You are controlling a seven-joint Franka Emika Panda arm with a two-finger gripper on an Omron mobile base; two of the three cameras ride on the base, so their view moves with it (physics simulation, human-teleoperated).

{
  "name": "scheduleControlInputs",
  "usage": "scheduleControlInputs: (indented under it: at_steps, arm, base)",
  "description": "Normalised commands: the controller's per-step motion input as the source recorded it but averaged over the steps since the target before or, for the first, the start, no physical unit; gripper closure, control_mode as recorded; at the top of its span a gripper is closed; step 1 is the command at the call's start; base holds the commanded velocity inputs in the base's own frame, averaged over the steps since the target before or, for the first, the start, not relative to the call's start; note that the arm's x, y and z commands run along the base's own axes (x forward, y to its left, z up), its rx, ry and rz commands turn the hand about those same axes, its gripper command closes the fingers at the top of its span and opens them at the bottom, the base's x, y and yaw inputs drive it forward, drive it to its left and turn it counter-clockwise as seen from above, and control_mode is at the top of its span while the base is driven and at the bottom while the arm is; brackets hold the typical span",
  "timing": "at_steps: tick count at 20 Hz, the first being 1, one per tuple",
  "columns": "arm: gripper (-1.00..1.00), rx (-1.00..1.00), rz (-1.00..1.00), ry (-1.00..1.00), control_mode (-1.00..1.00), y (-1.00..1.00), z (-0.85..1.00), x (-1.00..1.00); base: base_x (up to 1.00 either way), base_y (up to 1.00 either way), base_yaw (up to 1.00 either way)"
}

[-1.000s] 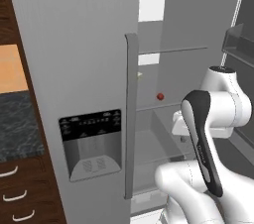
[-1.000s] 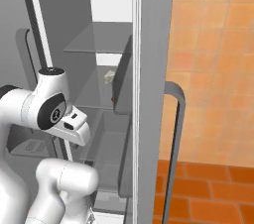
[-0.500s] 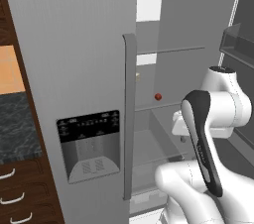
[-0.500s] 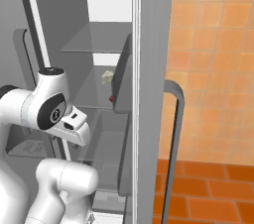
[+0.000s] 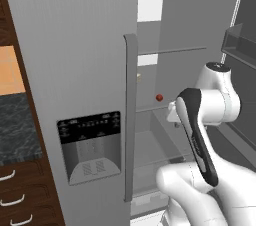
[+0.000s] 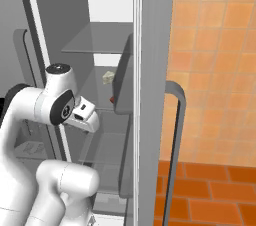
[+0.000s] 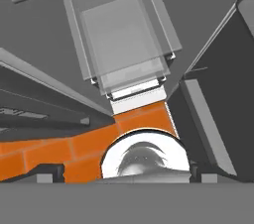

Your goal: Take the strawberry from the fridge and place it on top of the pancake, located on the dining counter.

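Behind the arm's raised elbow, on a glass shelf [image 5: 172, 105] deep inside the open fridge [image 5: 75, 70], you can spot the strawberry [image 5: 159, 97] as a tiny dark-red dot against the grey back wall. From the left base view it lies just left of the arm's upper white link, at about the height of the wrist. From the right base view the strawberry [image 6: 112, 99] peeks out as a small red speck beside the edge of the open door [image 6: 150, 95], to the right of and a little higher than the wrist block, with a small pale item [image 6: 107, 76] on the same shelf, above it in the picture.

You will find the hand held up in front of the fridge opening, and the hand view looks down past clear fridge drawers [image 7: 124, 44] at a strip of orange tiled floor [image 7: 64, 148]. The finger tips of the gripper [image 7: 121, 173] barely rise at the bottom corners of that view, so you cannot tell whether they stand apart or together; nothing is visible between them. The strawberry is well apart from the hand, higher up and farther into the fridge.

On the closed left door you see the black dispenser panel [image 5: 90, 145] and a long grey handle [image 5: 130, 115].
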Motion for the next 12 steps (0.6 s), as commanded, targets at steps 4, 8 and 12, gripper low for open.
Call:
scheduleControlInputs:
  at_steps: [4,8,12]
  arm:
    - [-1.00,-0.09,0.00,-0.33,-1.00,-0.09,-0.38,0.67]
    - [-1.00,-0.25,0.00,-0.26,-1.00,-0.18,-0.18,0.62]
    - [-1.00,-0.04,0.16,-0.01,-1.00,-0.49,0.00,0.62]
  base:
    - [0.00,0.00,0.00]
    - [0.00,0.00,0.00]
    - [0.00,0.00,0.00]
